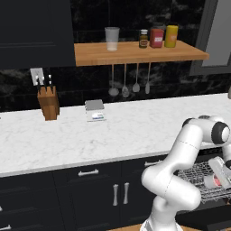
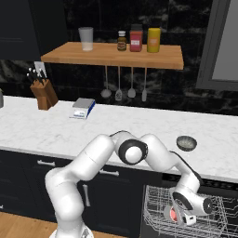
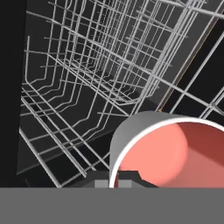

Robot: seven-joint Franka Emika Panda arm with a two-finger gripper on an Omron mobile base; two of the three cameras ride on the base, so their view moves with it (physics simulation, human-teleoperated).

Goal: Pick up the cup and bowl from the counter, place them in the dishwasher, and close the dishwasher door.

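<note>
Where the white arm bends down past the front edge of the bench [image 2: 56,130], its tool [image 2: 179,216] hangs low inside the pulled-out wire rack of the dishwasher [image 2: 158,209], at the right end of the dark cabinets. The tool's two fingers are pressed nearly together on the rim of the cup [image 3: 170,153], pinching its wall; in the hand view the rim runs between the two dark tips, and the cup's pale pink inside faces the camera with the silvery mesh of the rack behind and around it. From the left base view the cup [image 1: 215,181] shows as a small red patch at the hand, over the rack. Whether the cup rests on the wires cannot be told.

The bowl [image 2: 186,143], a small grey one, sits on the bench to the right, about midway between its front and back edges and just above the dishwasher. Farther left on the bench stand a wooden knife block [image 2: 43,94] by the back wall and a small white and blue box with a grey top. Above, a wooden shelf [image 2: 111,55] carries a clear tumbler [image 2: 86,38] and three jars [image 2: 136,39], with utensils [image 2: 124,90] hanging below it.
</note>
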